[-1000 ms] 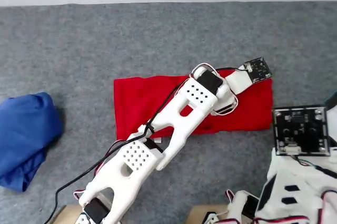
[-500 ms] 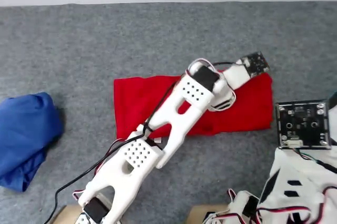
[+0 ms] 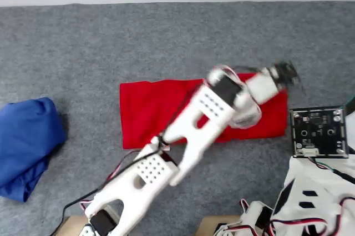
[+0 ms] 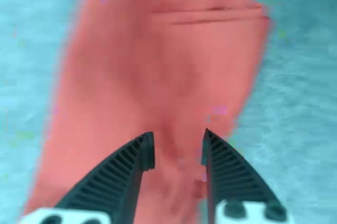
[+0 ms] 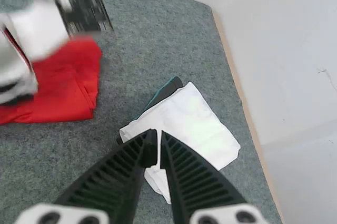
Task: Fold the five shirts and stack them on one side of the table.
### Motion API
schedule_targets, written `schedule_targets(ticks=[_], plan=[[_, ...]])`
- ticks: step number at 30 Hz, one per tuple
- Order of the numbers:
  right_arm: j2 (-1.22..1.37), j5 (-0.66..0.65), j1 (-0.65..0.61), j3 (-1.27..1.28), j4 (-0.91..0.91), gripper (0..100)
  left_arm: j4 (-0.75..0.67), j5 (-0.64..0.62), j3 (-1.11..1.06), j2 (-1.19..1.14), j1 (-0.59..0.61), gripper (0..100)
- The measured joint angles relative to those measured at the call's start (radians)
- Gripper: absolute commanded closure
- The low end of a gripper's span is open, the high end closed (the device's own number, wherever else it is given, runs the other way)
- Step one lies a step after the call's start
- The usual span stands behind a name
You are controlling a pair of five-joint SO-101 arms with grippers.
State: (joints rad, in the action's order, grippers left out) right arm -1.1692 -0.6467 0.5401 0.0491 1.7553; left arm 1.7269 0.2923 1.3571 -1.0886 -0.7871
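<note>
A red shirt (image 3: pixel 150 111) lies folded into a long band at the middle of the grey table (image 3: pixel 166 36). My left arm stretches across it, and my left gripper (image 3: pixel 280 78) hovers over its right end. In the left wrist view that gripper (image 4: pixel 178 147) is open just above the red shirt (image 4: pixel 158 66), with nothing between its fingers. A crumpled blue shirt (image 3: pixel 25 141) sits at the left edge. My right gripper (image 5: pixel 156 142) is shut and empty above a folded white shirt (image 5: pixel 189 124), which lies on a dark teal shirt (image 5: pixel 166 88).
The right arm's wrist board (image 3: pixel 317 130) stands by the red shirt's right end. The table's right edge (image 5: pixel 231 66) runs close past the white shirt. Bare grey carpet (image 3: pixel 166 36) stretches along the back.
My left arm has swung its wrist rightward over the red shirt's right end and is blurred by motion. The right arm has barely shifted. The shirts lie as before.
</note>
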Motion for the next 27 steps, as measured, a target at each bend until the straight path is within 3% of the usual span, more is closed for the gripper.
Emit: schedule_targets(ticks=[5, 13, 27], plan=[[0.0, 0.0, 0.0, 0.0, 0.0, 98.0, 0.0, 0.0, -0.14, -0.002, -0.017, 84], [0.0, -0.002, 0.0, 0.008, 0.0, 98.0, -0.006, 0.015, -0.152, -0.044, 0.091, 84], [-0.002, -0.002, 0.0, 0.057, 0.0, 98.0, -0.02, 0.017, -0.157, -0.061, 0.103, 84]])
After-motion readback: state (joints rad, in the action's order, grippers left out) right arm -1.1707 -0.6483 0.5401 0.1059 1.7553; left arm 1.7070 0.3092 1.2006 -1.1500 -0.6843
